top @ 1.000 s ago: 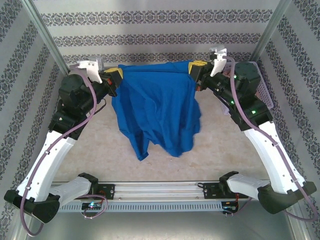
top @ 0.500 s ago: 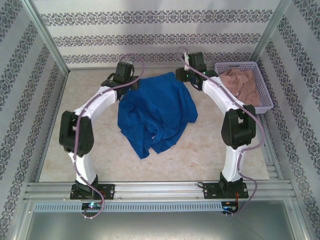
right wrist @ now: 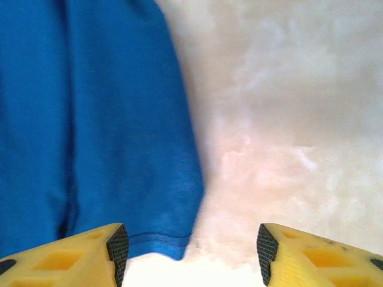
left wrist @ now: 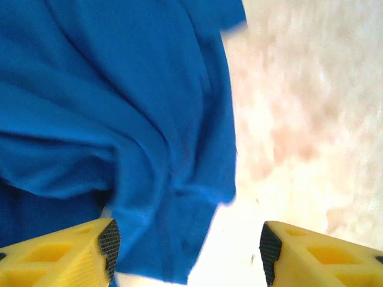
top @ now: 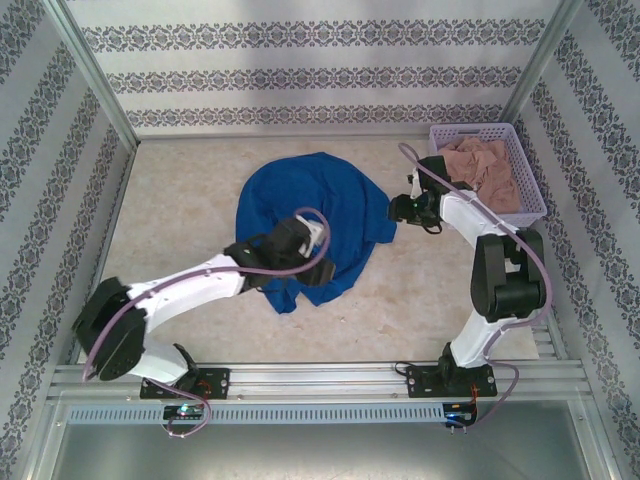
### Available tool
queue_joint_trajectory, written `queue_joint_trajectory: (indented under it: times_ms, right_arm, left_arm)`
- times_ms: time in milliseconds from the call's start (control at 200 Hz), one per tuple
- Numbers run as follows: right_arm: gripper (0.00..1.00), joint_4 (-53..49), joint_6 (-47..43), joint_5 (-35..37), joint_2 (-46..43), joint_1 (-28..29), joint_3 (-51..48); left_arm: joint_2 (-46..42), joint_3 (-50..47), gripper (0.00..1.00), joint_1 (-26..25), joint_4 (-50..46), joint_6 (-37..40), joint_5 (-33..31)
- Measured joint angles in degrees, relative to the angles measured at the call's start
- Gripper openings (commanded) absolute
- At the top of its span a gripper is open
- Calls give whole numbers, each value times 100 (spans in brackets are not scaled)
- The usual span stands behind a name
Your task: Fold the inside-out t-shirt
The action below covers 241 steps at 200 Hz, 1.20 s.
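Blue t-shirt (top: pixel 312 200) lies in a rumpled heap mid-table, toward the far side, w/ a narrow tail of cloth trailing to the near edge of the heap. Left arm reaches in low from its base, left gripper (top: pixel 316 266) sitting over the shirt's near part, above that trailing fold. On the left wrist cam the left gripper (left wrist: pixel 187 246) is spread wide, nothing pinched: one yellow finger (left wrist: pixel 72 257) over blue fabric, the other over bare table (left wrist: pixel 311 119), and the shirt (left wrist: pixel 108 107) covers the view's left side w/ deep creases, its ragged edge dropping between the fingers. Can't tell if the pads touch cloth. Right arm bends over from the right, right gripper (top: pixel 398 208) just beside the shirt's right edge. On the right wrist cam the right gripper (right wrist: pixel 188 251) is also wide open & empty; shirt (right wrist: pixel 90 107) lies smooth on the view's left, stitched hem ending right by one finger (right wrist: pixel 78 254), other finger over bare tabletop. White basket (top: pixel 470 129) at the far right corner holds a pinkish-beige garment (top: pixel 486 166), apart from the shirt.
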Motion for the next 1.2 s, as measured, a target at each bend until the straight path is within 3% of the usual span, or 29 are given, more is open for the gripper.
queue_joint_trajectory:
  times_ms: [120, 260, 480, 789, 904, 1039, 1204]
  right_arm:
    - [60, -20, 42, -35, 352, 4, 37]
    - [60, -63, 101, -33, 442, 4, 83]
    - [60, -61, 153, -33, 457, 0, 254]
    - [56, 26, 466, -688, 850, 46, 302]
    - [37, 96, 542, -820, 1069, 90, 302]
    - [1, 146, 608, -920, 1169, 74, 304]
    - [0, 243, 728, -1108, 826, 7, 201]
  left_arm:
    - [848, 164, 66, -420, -251, 74, -66]
    - [1578, 435, 54, -529, -476, 289, -201]
    - [1725, 468, 0, -483, -612, 529, -654]
    - [654, -319, 0, -168, -529, 420, -844]
    - [437, -407, 0, -160, -444, 361, -846]
    - [17, -557, 0, -46, -420, 273, -863]
    - [-555, -581, 0, 179, -382, 168, -863]
